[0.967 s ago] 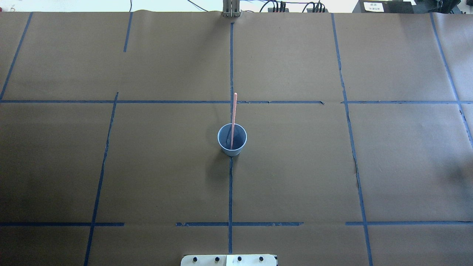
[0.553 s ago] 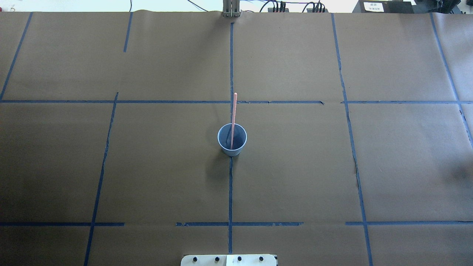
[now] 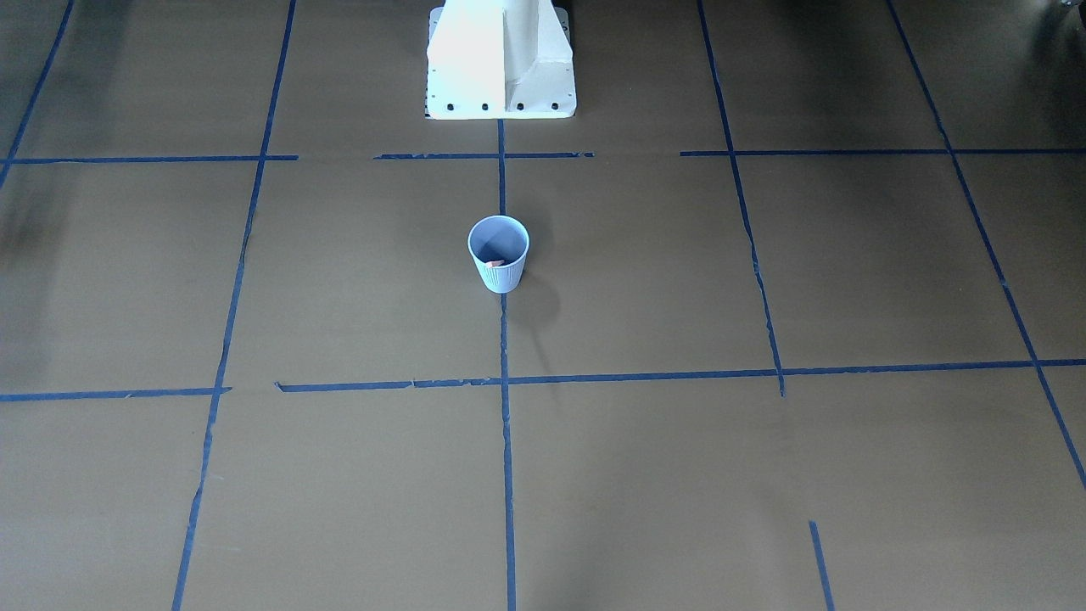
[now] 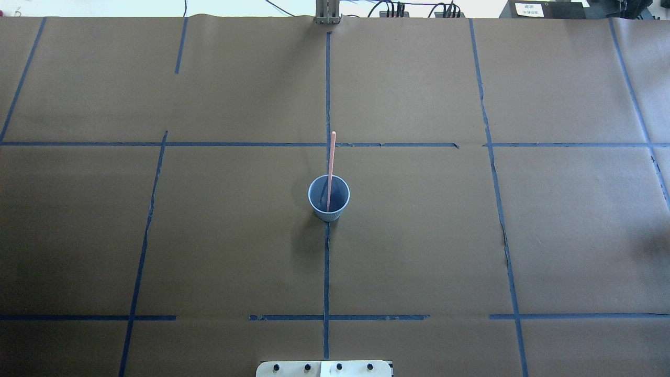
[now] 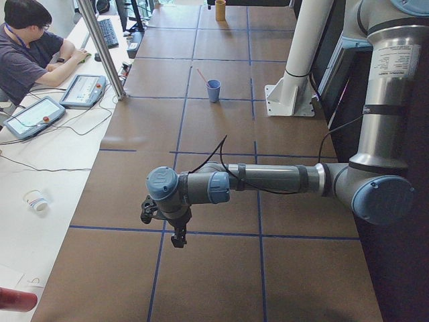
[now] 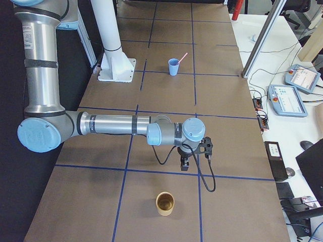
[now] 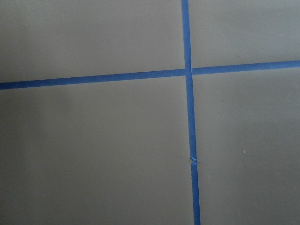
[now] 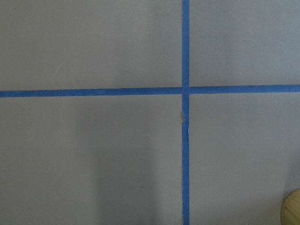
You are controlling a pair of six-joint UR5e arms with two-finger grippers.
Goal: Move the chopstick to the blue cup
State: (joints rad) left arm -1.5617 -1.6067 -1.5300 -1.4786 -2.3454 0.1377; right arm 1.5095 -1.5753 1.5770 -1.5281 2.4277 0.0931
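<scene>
The blue cup (image 4: 327, 214) stands upright at the table's middle, on a blue tape line. One pink chopstick (image 4: 331, 157) stands in it, leaning on the far rim, its top well above the cup. The front-facing view shows the cup (image 3: 501, 276) with only a pink bit (image 3: 497, 263) inside. Both show in the left view (image 5: 213, 90) and the right view (image 6: 173, 67). My left gripper (image 5: 175, 231) and right gripper (image 6: 185, 165) hang over bare table far from the cup, in side views only. I cannot tell whether they are open or shut.
A tan cup (image 6: 165, 203) stands near the right end of the table, close to my right gripper; its edge shows in the right wrist view (image 8: 293, 208). The white robot pedestal (image 3: 501, 59) is on the near side of the blue cup. An operator (image 5: 27, 47) sits at a side desk.
</scene>
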